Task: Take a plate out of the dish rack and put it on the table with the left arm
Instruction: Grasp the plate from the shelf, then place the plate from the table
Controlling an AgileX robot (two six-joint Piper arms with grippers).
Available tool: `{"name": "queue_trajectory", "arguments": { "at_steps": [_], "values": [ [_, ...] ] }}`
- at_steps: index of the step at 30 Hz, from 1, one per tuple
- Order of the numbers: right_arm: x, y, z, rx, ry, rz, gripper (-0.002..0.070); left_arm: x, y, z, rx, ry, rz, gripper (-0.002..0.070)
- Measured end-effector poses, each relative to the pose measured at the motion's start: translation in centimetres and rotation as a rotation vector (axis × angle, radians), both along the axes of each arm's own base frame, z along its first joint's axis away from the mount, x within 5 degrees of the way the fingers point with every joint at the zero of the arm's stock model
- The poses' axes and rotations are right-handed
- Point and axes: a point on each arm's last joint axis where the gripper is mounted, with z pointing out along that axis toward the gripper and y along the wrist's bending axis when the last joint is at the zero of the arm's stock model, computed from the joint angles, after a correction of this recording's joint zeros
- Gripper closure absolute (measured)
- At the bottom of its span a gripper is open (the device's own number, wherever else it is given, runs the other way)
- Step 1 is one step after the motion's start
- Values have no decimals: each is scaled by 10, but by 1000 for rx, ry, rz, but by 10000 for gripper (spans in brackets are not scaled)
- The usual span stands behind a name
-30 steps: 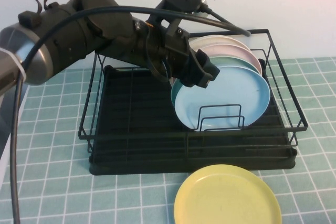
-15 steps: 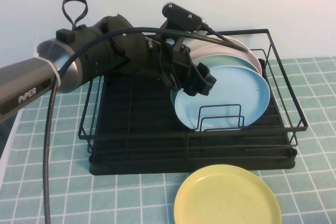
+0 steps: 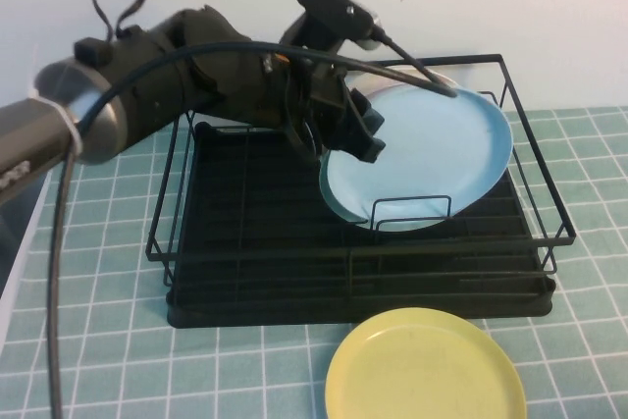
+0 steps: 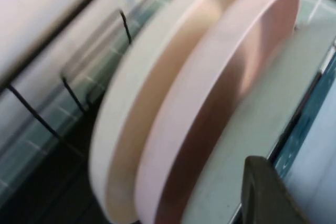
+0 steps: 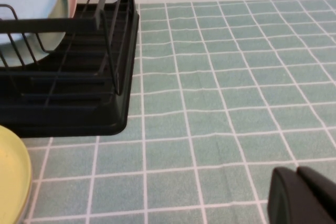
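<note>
Plate (image 3: 432, 159): tilted in dish rack (image 3: 245, 272), pinched by left gripper (image 3: 351, 134) jaws.
Right gripper (image 5: 302, 198): beside rack, pressed together.
Risk: rim snagging divider wires, slipping.

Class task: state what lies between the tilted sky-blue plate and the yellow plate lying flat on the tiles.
In the high view, the dish rack's front wires and black tray edge lie between the blue plate, gripped by the left pincer, and the yellow plate. The right pincer hovers over tiles.

A: The left tool (image 3: 355, 134) hides the plate (image 3: 422, 159) rim where it grips, and only one blurred fingertip (image 4: 270, 192) shows at wrist view — the rest is cut off.

B: The right tool (image 5: 302, 195) — just a corner shows above the desk (image 5: 220, 103).
</note>
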Motion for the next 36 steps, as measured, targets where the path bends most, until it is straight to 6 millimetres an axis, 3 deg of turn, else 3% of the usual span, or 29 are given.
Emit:
{"name": "queue_trajectory", "arguments": {
  "at_steps": [3,5,9,14,18,23,32,36],
  "values": [
    [0,0,0,0,0,0,678,-14,9,32,-8,-66,1,540],
    [0,0,0,0,0,0,678,-27,15,54,-39,-86,8,601],
    [0,0,0,0,0,0,678,-65,31,103,-111,-123,-1,607],
    [0,0,0,0,0,0,678,-104,47,129,-117,-51,-39,607],
    [0,0,0,0,0,0,678,-120,53,119,-22,133,-63,607],
    [0,0,0,0,0,0,678,-116,51,92,82,343,-59,607],
    [0,0,0,0,0,0,678,-98,35,8,162,679,-47,607],
    [0,0,0,0,0,0,678,-91,29,-22,180,745,-42,607]
  ]
}}
